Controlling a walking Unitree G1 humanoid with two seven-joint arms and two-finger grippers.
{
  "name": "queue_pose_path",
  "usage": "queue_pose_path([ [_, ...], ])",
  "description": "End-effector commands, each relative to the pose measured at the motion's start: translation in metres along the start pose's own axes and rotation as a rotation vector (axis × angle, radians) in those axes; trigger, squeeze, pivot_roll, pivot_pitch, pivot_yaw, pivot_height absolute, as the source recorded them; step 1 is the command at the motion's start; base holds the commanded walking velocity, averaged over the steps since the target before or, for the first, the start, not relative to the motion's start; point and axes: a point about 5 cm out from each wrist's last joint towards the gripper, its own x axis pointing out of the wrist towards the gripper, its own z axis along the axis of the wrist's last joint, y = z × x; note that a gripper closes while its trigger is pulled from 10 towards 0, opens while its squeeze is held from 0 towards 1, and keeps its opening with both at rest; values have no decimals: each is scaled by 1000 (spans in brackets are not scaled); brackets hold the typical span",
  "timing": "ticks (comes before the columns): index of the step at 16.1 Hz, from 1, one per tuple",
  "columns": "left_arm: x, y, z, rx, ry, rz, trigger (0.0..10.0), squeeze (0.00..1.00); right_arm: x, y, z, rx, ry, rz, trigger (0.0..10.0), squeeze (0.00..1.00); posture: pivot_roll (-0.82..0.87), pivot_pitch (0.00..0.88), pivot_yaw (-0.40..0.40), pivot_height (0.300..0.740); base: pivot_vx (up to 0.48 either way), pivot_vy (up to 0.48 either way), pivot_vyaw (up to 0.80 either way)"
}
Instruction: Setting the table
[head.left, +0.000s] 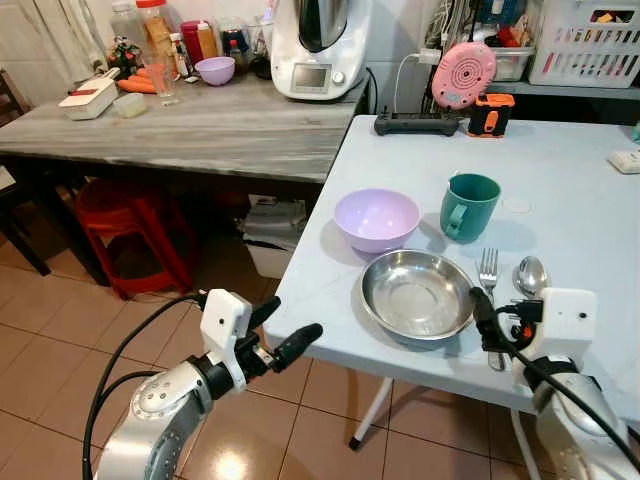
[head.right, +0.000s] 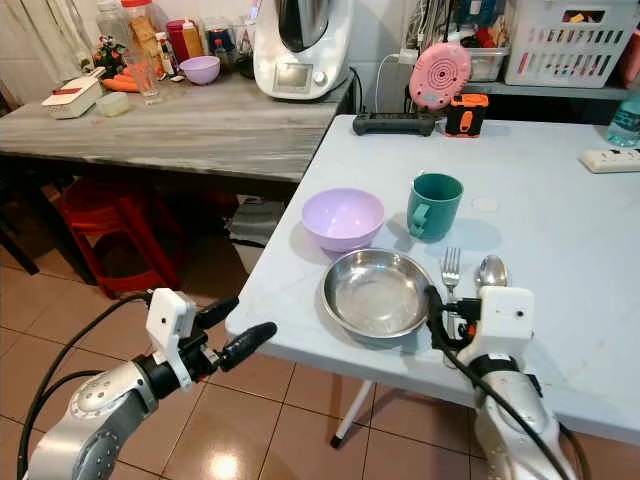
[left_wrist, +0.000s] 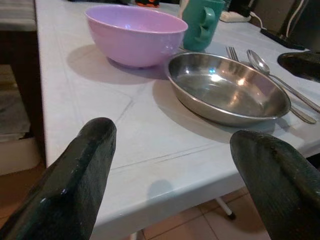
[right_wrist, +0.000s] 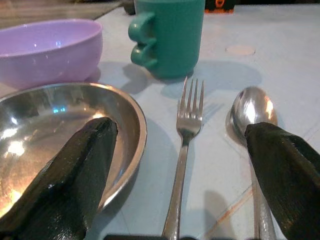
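Looks close to finished, judging by the layout on the pale blue table (head.left: 560, 190). One place setting sits near the front edge: stainless steel plate (head.left: 417, 293) in the middle, lilac bowl (head.left: 377, 219) just behind it on the left side, teal mug (head.left: 468, 206) beside the bowl with handle turned toward the front. Fork (head.left: 488, 270) and spoon (head.left: 530, 275) lie side by side just right of the plate, tines and bowl pointing away from the robot, handles toward the table edge.

Right gripper (right_wrist: 180, 170) hovers low over the fork handle, jaws spread wide, one finger over the plate rim and the other over the spoon, pinching nothing. Neither fork nor spoon is touched. Left gripper (head.left: 280, 335) held off the table's front left corner above the tiled floor (head.left: 60, 340), jaws also spread and empty, aimed toward the setting.

Probably left to do: perhaps a small straightening of fork and spoon, then pulling the right arm back clear of the plate. No knife or napkin among the pieces set out, so possibly nothing more to bring.

Further back, a wooden side table (head.left: 200, 125) carries a white kitchen machine (head.left: 320, 45), a second small lilac bowl (head.left: 215, 70) and bottles, apart from the setting. Pink round gadget (head.left: 463, 75) and power strip (head.left: 416, 124) at the table's far edge.
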Motion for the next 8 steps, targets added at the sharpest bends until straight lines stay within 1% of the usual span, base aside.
queue_pose_path([
  [1, 0, -1, 4, 39, 3, -29, 10000, 0, 2, 4, 7, 19, -3, 43, 10000, 0, -109, 41, 82, 740, 0, 0, 0],
  [3, 1, -6, 2, 44, 14, -74, 10000, 0, 5, 9, 6, 31, 30, 90, 10000, 0, -109, 44, 82, 740, 0, 0, 0],
  [6, 0, -7, 2, 35, 7, -70, 10000, 0, 6, 12, 5, 40, 53, 133, 10000, 0, -107, 47, 81, 740, 0, 0, 0],
  [8, 0, -6, 1, 42, 8, -69, 10000, 0, 9, 13, 4, 57, 93, 159, 10000, 0, -107, 47, 81, 740, 0, 0, 0],
])
